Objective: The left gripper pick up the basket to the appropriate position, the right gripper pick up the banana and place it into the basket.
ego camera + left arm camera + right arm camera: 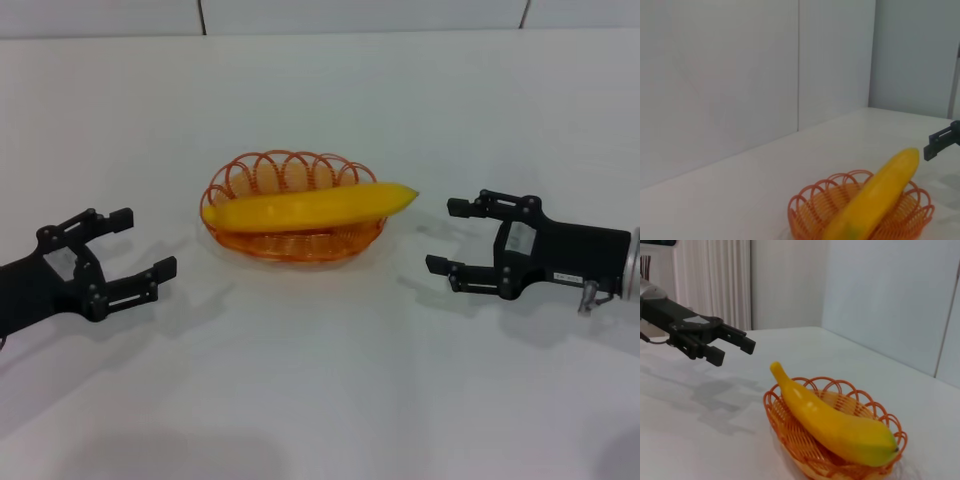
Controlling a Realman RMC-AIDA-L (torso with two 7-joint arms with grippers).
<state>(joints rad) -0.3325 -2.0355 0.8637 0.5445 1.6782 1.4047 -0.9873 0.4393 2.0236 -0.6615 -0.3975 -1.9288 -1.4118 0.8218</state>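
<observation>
The orange wire basket (290,235) stands on the white table at the middle. The yellow banana (305,205) lies across its rim, its right tip sticking out past the basket's right edge. My left gripper (142,245) is open and empty, to the left of the basket and apart from it. My right gripper (447,236) is open and empty, to the right of the banana's tip with a small gap. The left wrist view shows the banana (875,197) in the basket (812,212). The right wrist view shows the banana (832,422), the basket (790,437) and the left gripper (732,347) beyond.
The white table (320,400) runs wide around the basket. A pale wall (300,15) stands behind its far edge.
</observation>
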